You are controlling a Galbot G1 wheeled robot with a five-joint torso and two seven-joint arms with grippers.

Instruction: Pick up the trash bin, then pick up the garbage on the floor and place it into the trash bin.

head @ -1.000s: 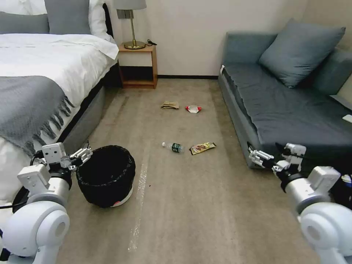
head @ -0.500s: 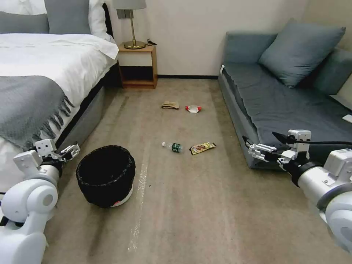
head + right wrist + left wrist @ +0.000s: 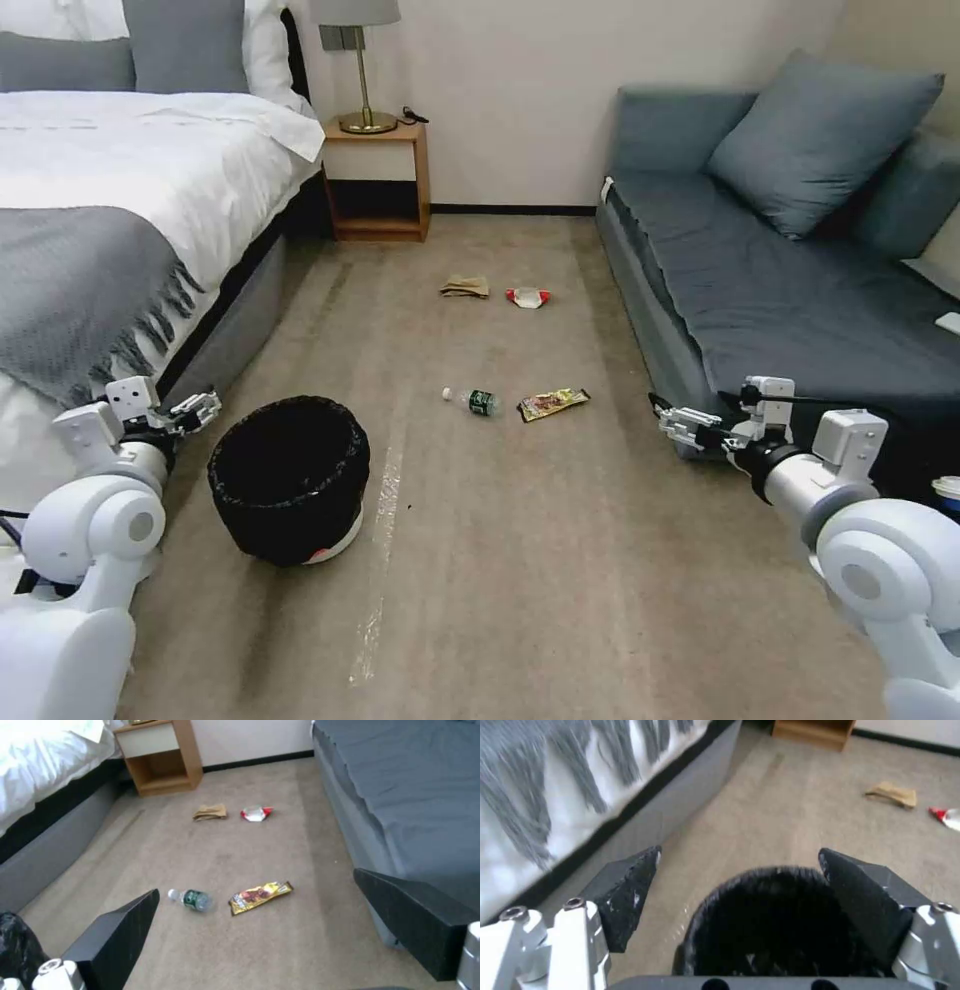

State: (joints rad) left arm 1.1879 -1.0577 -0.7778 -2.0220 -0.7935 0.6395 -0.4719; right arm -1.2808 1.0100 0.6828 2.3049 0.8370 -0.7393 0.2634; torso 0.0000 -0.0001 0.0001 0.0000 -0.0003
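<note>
Item, nearest: trash bin (image 3: 289,480), squat, black, crinkled liner, standing upright on the carpet (image 3: 500,560) near the bed's long edge, unheld and in the same spot as a second ago. Item: left gripper (image 3: 197,410), jaws spread wide with nothing between them, poised just beside the bin's rim on the bed side; over the last second it drew back from directly above the rim toward the bed and has since barely shifted (in the left wrist view the bin's mouth (image 3: 775,922) sits between and beyond the black pads (image 3: 630,892), no contact visible). Item: right gripper (image 3: 680,425), jaws likewise spread and empty, held low by the front edge of the sofa (image 3: 780,290), having dropped and moved slightly inward over the same interval. Item, mid-floor: garbage, four pieces, none touched. Clear bottle (image 3: 473,400) with green label lying on its side, yellow-brown snack wrapper (image 3: 552,402) just beside it toward the sofa. Item, farther: crumpled brown paper (image 3: 464,287) and red-and-white wrapper (image 3: 527,297), close together, near the nightstand (image 3: 377,180) at the wall. Assessment: the arm changes read as repositioning rather than progress; the bin pick-up, first step of the task, is not yet done, and the left gripper looks the likelier one to take the rim.
</note>
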